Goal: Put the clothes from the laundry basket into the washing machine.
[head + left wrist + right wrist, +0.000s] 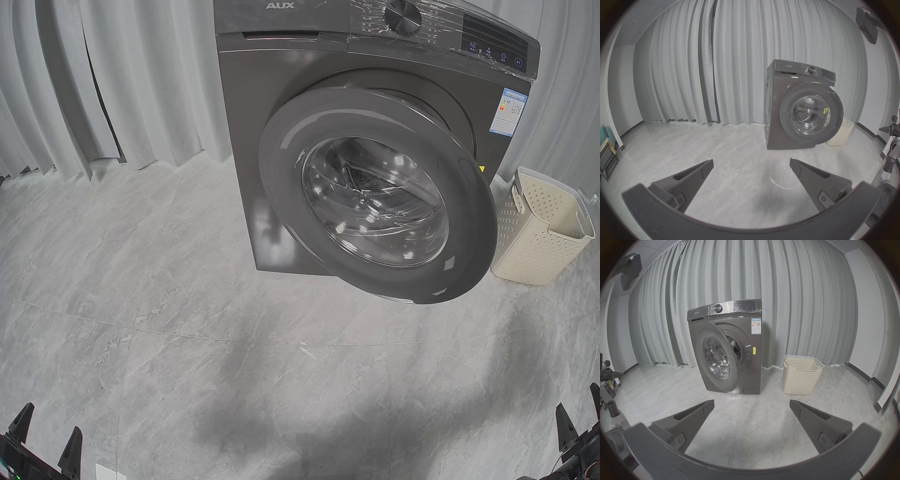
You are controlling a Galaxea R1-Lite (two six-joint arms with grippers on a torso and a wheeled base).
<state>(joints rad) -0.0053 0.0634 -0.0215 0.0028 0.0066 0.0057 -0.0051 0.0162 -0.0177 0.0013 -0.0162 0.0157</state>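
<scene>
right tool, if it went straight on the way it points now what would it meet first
Likely the floor, short of the washing machine and the basket; the way there looks free. Depth is unclear, so it could miss.

The washing machine (262,112) carries a maker's mark (280,5) on its top panel (312,22) and a blue-white label (508,112) with unreadable print.

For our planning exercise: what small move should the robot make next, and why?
Probably roll forward and right toward the laundry basket: it stands beside the washing machine, well ahead of the open right gripper; the door already hangs open.
</scene>
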